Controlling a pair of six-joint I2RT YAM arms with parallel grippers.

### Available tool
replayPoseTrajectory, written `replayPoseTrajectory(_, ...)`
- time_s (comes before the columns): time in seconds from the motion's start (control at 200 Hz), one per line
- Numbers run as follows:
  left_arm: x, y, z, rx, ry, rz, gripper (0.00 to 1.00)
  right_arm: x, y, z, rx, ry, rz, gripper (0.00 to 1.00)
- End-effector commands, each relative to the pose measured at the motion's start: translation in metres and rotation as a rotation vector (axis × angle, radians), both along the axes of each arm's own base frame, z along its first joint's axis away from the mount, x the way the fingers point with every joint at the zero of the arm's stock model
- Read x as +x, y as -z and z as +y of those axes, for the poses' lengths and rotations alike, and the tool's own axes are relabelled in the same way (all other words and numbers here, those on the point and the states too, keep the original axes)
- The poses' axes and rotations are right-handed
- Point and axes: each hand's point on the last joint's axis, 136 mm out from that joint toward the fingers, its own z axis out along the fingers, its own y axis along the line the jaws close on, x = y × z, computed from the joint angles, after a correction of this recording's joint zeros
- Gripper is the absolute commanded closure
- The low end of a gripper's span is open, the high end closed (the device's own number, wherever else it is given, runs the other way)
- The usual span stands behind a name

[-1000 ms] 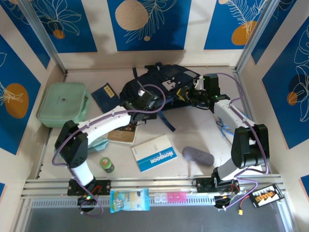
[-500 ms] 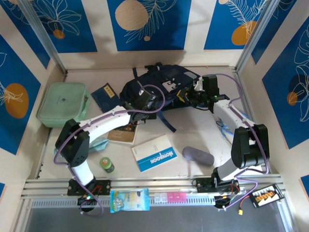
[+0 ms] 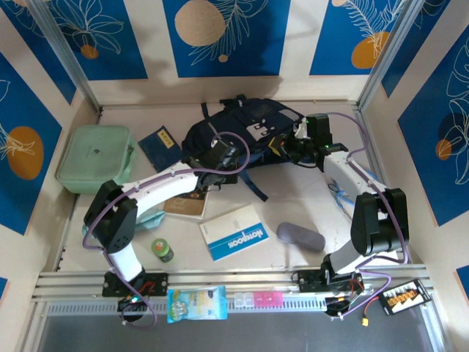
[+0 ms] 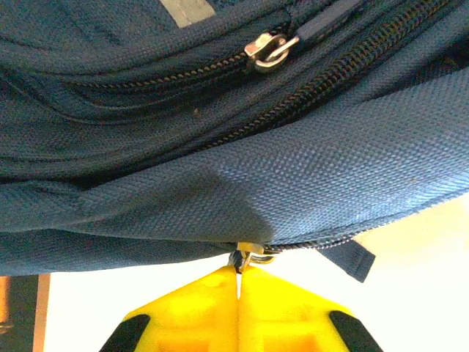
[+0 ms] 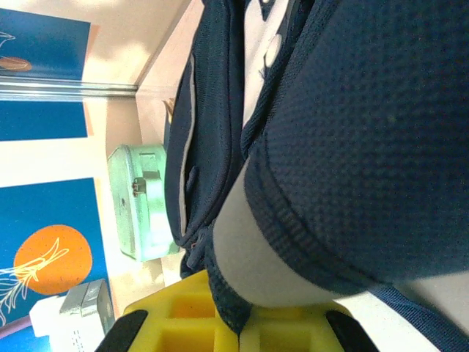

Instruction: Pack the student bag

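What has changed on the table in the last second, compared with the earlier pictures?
The left tool edged slightly right along the student bag's near edge and is shut on a zip pull. The right tool hardly moved, clamped on the bag's fabric. Bag, notebook and green case stayed put.

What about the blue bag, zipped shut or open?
Shut, as far as visible: on the student bag, the zip lines run closed, with no gap. The left gripper pinches a zipper pull.
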Motion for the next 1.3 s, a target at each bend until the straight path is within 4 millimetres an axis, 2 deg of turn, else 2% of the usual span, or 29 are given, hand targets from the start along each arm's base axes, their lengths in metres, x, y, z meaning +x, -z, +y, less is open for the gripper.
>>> replayPoseTrajectory(0.0, -0.001, 0.004, 0.011, 0.022, 0.003, 0.006, 1.00, 0.011, -0.015, -0.015, -0.025, 0.027, -0.080, 1.00)
replayPoseTrajectory(0.175, -0.001, 0.008, 0.020, 0.021, 0.016, 0.000, 1.00, 0.013, 0.000, -0.040, -0.044, 0.069, -0.064, 1.00)
replayPoseTrajectory(0.255, 0.001, 0.009, 0.016, 0.002, 0.038, -0.006, 1.00, 0.012, -0.002, -0.039, -0.024, 0.060, -0.067, 1.00)
replayPoseTrajectory(0.32, 0.000, 0.007, 0.005, -0.037, 0.088, -0.014, 1.00, 0.012, -0.004, -0.036, -0.009, 0.051, -0.070, 1.00)
replayPoseTrajectory(0.445, -0.005, -0.002, -0.016, -0.131, 0.181, -0.028, 0.79, 0.012, -0.009, -0.031, 0.005, 0.038, -0.077, 1.00)
replayPoseTrajectory(0.505, -0.010, -0.006, -0.027, -0.190, 0.228, -0.038, 0.73, 0.012, -0.010, -0.030, 0.011, 0.037, -0.076, 1.00)
replayPoseTrajectory(0.615, -0.017, -0.008, -0.042, -0.267, 0.276, -0.043, 0.67, 0.013, -0.014, -0.028, 0.024, 0.033, -0.081, 1.00)
replayPoseTrajectory(0.78, -0.011, 0.002, -0.050, -0.274, 0.252, -0.013, 0.64, 0.014, -0.019, -0.025, 0.038, 0.028, -0.088, 1.00)
replayPoseTrajectory(0.97, -0.004, 0.009, -0.060, -0.291, 0.241, 0.006, 0.54, 0.015, -0.019, -0.021, 0.047, 0.022, -0.086, 1.00)
replayPoseTrajectory(1.055, -0.001, 0.010, -0.063, -0.297, 0.239, 0.003, 0.55, 0.015, -0.020, -0.020, 0.050, 0.019, -0.087, 1.00)
replayPoseTrajectory(1.295, 0.015, 0.004, -0.057, -0.263, 0.168, -0.053, 0.69, 0.014, -0.020, -0.018, 0.048, 0.017, -0.086, 1.00)
